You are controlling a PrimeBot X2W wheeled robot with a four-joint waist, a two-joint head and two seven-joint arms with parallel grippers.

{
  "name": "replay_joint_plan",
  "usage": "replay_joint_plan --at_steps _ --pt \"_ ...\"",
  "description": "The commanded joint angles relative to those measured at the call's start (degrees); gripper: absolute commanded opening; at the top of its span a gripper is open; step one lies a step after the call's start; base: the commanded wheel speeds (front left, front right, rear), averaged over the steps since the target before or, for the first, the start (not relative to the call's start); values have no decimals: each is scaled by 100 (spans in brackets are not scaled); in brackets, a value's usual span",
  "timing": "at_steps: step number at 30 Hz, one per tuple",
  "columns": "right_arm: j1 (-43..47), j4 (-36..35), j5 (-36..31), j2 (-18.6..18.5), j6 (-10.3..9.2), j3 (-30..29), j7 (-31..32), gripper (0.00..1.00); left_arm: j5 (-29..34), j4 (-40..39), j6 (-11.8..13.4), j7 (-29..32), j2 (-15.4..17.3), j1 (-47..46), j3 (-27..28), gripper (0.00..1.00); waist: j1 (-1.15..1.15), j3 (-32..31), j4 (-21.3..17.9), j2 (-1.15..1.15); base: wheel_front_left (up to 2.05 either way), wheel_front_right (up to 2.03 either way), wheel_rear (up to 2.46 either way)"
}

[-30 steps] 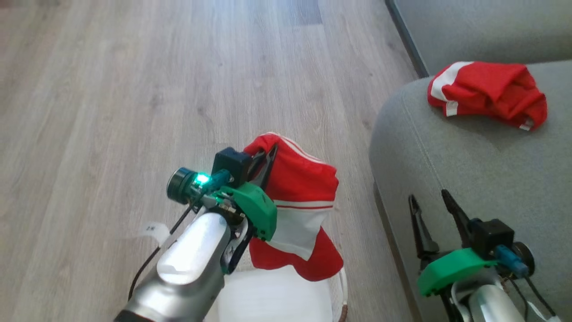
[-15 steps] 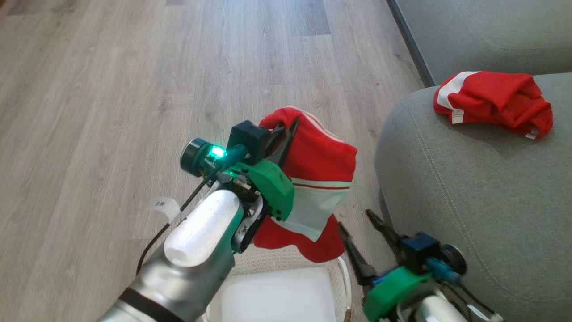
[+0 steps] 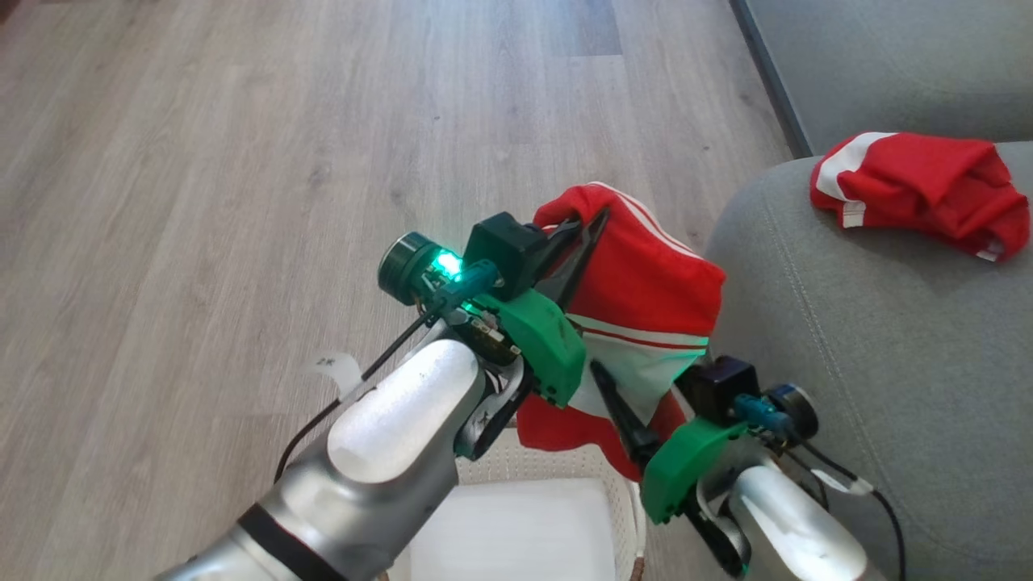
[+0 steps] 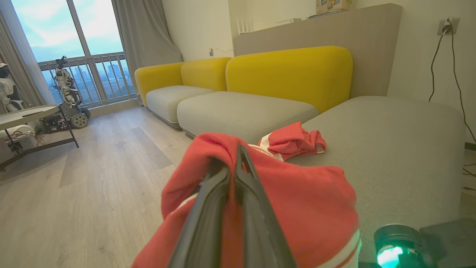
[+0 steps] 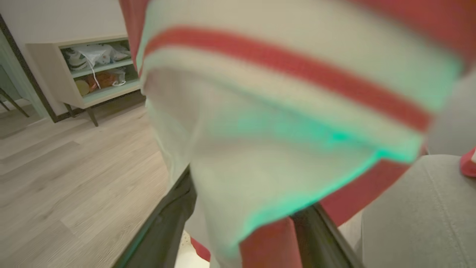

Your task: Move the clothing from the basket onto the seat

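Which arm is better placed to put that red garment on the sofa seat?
Right, probably: the left gripper is shut on the clothing, held above the basket; the right gripper is open around its hanging end.

Grey seat (image 3: 847,339): crumpled red garment (image 3: 920,190) lying on top. Wood floor (image 3: 242,161): basket (image 3: 533,466) standing beside seat.

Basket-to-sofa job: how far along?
Done: one red garment lies on the grey-green sofa cushion. In hand: left gripper shut on a second red white-banded garment above the white perforated plastic basket, right gripper open around its hanging part. Left: place it on cushion.
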Motion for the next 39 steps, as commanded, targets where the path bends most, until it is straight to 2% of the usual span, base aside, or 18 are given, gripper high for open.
replay_joint_plan --at_steps 1,2,4,5,6,12,13,14,15,16,17,28,39 --pt "-363 -28 129 39 -2 191 -38 100 -40 -221 82 -59 53 -471 154 0 0 10 31 0 0 0 0" --pt "-421 75 231 39 -2 275 -38 100 -66 -238 97 -68 53 -477 126 0 0 14 45 0 0 0 0" --pt "-532 230 383 39 -2 456 -38 41 -118 -243 125 -89 53 -481 93 0 0 25 63 0 0 0 0" --pt "-580 268 441 39 -2 522 -38 24 -140 -226 142 -97 53 -478 86 0 0 30 68 0 0 0 0" --pt "-623 293 497 39 -2 571 -38 0 -164 -203 162 -94 53 -468 80 0 0 37 72 0 0 0 0" --pt "-730 109 627 39 -2 607 -38 0 -260 107 286 -125 98 -384 164 0 0 78 10 0 0 0 0" --pt "-724 41 611 39 -2 575 -38 0 -279 167 299 -155 114 -367 190 12 0 86 -13 0 0 0 0" --pt "-715 -28 591 39 -2 536 -38 0 -301 230 312 -186 130 -346 218 33 0 93 -39 0 0 0 0" --pt "-705 -96 552 39 -2 494 -38 0 -329 292 317 -213 141 -323 244 46 0 100 -64 0 0 0 0" --pt "-690 -169 512 39 -2 454 -38 0 -352 347 325 -254 153 -303 273 75 0 107 -93 0 0 0 0" --pt "-671 -245 474 39 -2 413 -38 0 -368 401 331 -299 167 -286 296 100 0 115 -122 0 0 0 0" --pt "-460 -897 4 -42 -2 -210 -38 0 -485 756 320 -675 210 -4 424 100 0 177 -531 0 0 0 0" --pt "-251 -1326 -396 -335 -2 -959 -38 0 -501 827 290 -804 196 335 444 100 0 274 -1309 0 0 0 0"
